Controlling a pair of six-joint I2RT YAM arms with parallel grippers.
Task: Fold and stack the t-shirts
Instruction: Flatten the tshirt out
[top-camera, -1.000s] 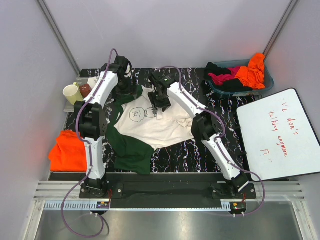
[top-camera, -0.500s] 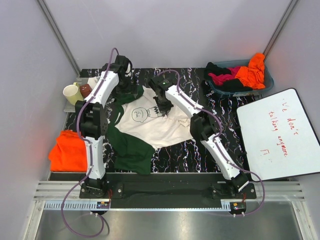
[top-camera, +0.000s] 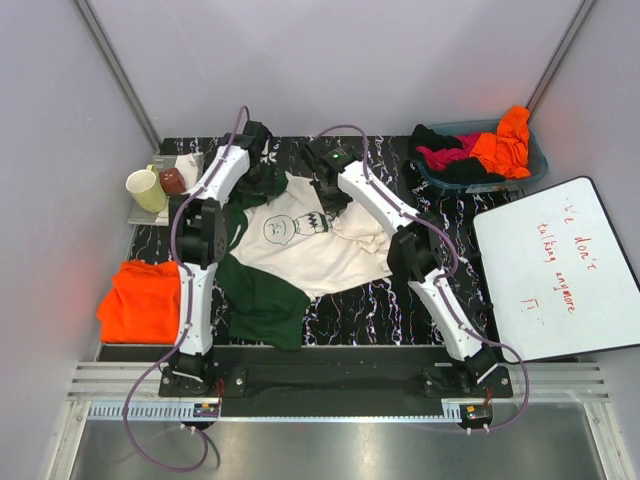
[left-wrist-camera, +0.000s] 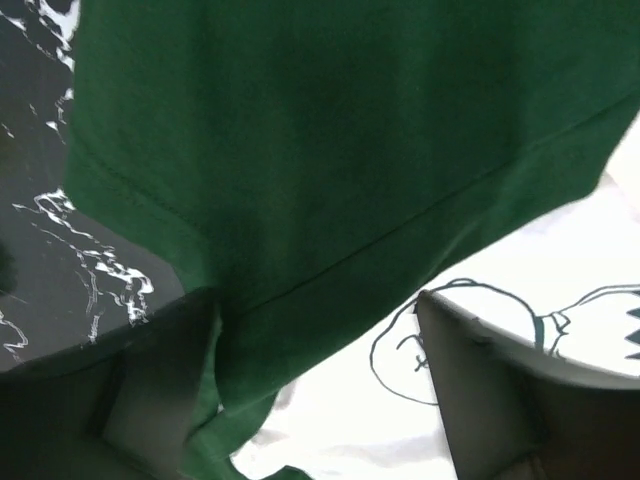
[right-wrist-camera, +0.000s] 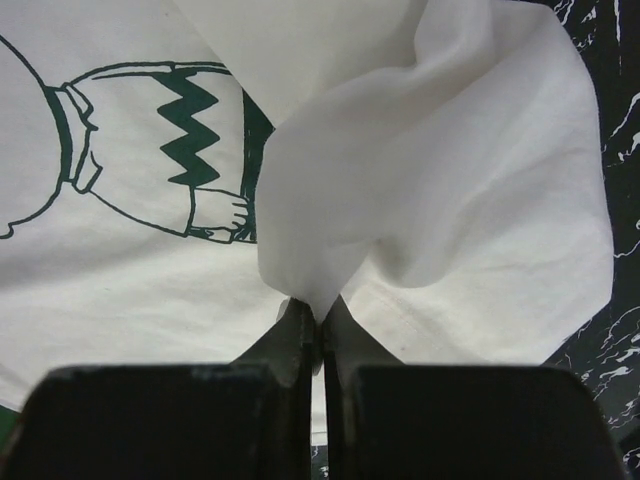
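While its jaws press flat together, the right gripper (right-wrist-camera: 320, 308) pinches a peak of the cream shirt (right-wrist-camera: 450, 200), and the cloth billows out from the pinch in a soft, rounded fold. Just beside that fold, on the flat cloth below, lies the dark green cartoon (right-wrist-camera: 190, 130), a figure in a zigzag jersey.

The left gripper (left-wrist-camera: 315, 400) has its jaws spread wide. A dark green sleeve (left-wrist-camera: 320, 150) fills the view above its fingers (left-wrist-camera: 160, 380), and an edge of it drops into the gap, close against the left-hand finger. Neither finger clamps the cloth.

Seen from above, both arms reach to the far side of the table (top-camera: 400, 300), their grippers near each other at the top of the cream shirt. The shirt lies face up in the middle of the black marbled top. Its body spreads toward the near edge, and the other green sleeve lies flat at the near left.

A folded orange shirt (top-camera: 135, 300) sits at the left edge of the table, well apart from the grippers. At the far right a basket (top-camera: 537, 160) holds a heap of shirts (top-camera: 480, 150) in orange, magenta and black. A white board (top-camera: 555, 265) with red writing lies at the right edge. A cream mug (top-camera: 145, 188) and a brown cup (top-camera: 172, 180) stand at the far left.
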